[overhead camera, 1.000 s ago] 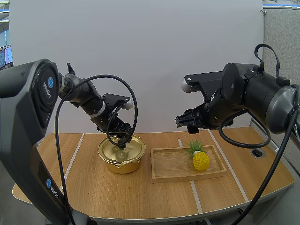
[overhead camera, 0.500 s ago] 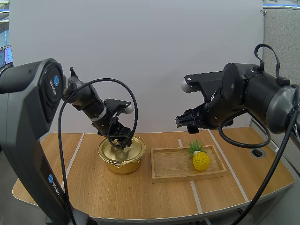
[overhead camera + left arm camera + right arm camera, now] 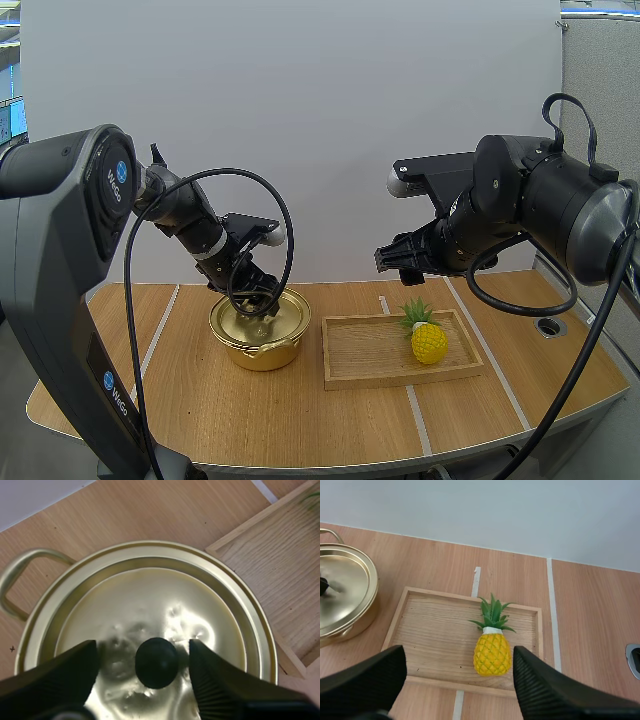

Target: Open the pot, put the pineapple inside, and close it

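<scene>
- The table (image 3: 300, 420) carries everything. The pot is toward my left and the tray toward my right, just beside each other.
- The wooden tray (image 3: 365, 352) is shallow, with a low rim. It should not get in the way of a grasp from above.
- The pot (image 3: 262, 356) is gold and glossy, with its lid on. It looks like thin metal, so I judge it light enough to slide if the lid is dragged sideways.
- The lid (image 3: 150, 595) is smooth, shiny and slightly dimpled. It is probably light and stiff, and too slippery to pinch by its rim.
- The right gripper (image 3: 459, 656) hangs above the tray. Its fingers are spread wide and hold nothing.
- The left gripper (image 3: 143, 649) is low over the lid. Its fingers stand apart with a gap on each side of the knob, gripping nothing.
- The pineapple (image 3: 492, 654) lies on its side on the tray with its leaves pointing away from the near rim. It looks like a small toy, probably light and firm with a bumpy skin. The yellow body is the place to hold it; the leaves look too thin and may bend.
- The knob (image 3: 156, 662) is black and rounded, at the lid's centre. It is the one good hold on the lid, and a centred squeeze should stop it slipping out.
</scene>
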Controlling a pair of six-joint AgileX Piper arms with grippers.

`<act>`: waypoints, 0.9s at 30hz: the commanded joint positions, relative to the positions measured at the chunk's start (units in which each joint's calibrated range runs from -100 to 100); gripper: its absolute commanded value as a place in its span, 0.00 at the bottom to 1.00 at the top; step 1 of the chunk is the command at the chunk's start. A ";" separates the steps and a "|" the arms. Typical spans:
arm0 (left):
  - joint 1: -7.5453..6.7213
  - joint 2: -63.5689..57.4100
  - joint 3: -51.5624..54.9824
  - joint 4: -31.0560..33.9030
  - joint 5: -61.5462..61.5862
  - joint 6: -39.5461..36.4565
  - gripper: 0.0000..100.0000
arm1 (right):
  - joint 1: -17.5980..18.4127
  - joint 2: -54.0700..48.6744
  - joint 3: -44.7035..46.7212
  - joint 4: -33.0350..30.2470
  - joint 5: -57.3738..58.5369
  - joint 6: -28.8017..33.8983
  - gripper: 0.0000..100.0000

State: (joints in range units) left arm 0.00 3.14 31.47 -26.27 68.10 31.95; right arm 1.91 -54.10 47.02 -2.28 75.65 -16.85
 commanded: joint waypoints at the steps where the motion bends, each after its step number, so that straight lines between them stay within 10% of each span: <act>1: -0.05 -0.82 -0.69 0.93 0.96 0.21 0.27 | -0.16 -0.19 -0.51 -0.11 -1.05 -0.09 1.00; 3: -0.05 -1.56 -0.69 0.93 0.96 0.21 0.00 | -0.16 -0.19 -0.51 -0.11 -1.05 -0.09 1.00; 27: 0.03 -37.42 -21.34 0.93 -0.52 -2.37 0.00 | -0.16 -0.19 -0.51 -0.11 -1.05 -0.09 1.00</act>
State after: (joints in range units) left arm 0.02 -30.72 13.63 -24.96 72.32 31.02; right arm 1.91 -54.10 47.02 -2.28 75.65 -16.85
